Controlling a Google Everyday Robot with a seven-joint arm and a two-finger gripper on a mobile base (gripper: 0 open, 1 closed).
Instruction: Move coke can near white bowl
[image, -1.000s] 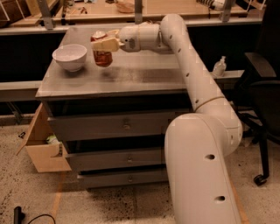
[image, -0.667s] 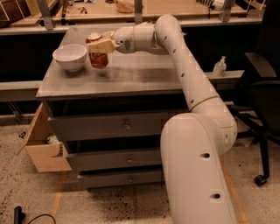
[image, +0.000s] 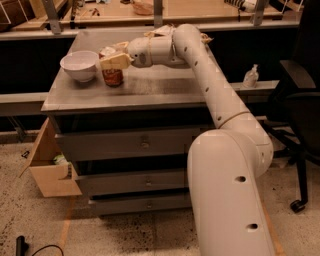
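Note:
The coke can (image: 113, 76), red with a silver top, stands upright on the grey cabinet top (image: 150, 90), just right of the white bowl (image: 79, 65). A small gap separates can and bowl. My gripper (image: 113, 59) reaches in from the right at the can's upper part, with one cream finger across the can's front and the other behind its top. The fingers are opening around the can. The can's top is partly hidden by the fingers.
A brown and yellow snack bag (image: 161, 31) lies at the back of the cabinet top behind my arm. A cardboard box (image: 50, 170) sits on the floor at the left. A black office chair (image: 300, 100) stands at the right. A wooden bench (image: 200, 10) runs behind.
My gripper has carried the can leftward, closer to the white bowl, and lower, so the can now rests on the cabinet top.

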